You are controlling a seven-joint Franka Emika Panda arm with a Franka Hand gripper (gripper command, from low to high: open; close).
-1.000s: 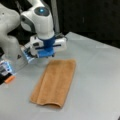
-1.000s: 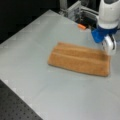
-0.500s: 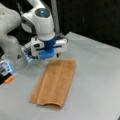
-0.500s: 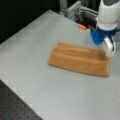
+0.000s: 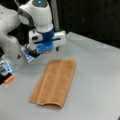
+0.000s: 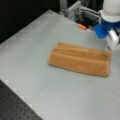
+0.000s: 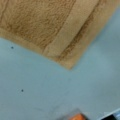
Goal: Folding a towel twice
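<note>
Towel [image 5: 55, 81] lay folded once on the table [image 6: 37, 45].
Your gripper [image 5: 47, 50] hovered above its end, empty-looking; its jaws were open.

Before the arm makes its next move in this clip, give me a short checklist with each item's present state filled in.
1. First fold done: ok. The towel lies as a long doubled strip with layered edges.
2. Second fold done: not ok; it is one long strip.
3. Towel flat on the table: ok in both front views.
4. Gripper free of cloth: ok. It hangs above the table beside the towel's short end, holding nothing.
5. Gripper open or shut: open.
6. Towel corner in the wrist view: ok, with a lighter band beside it.
</note>
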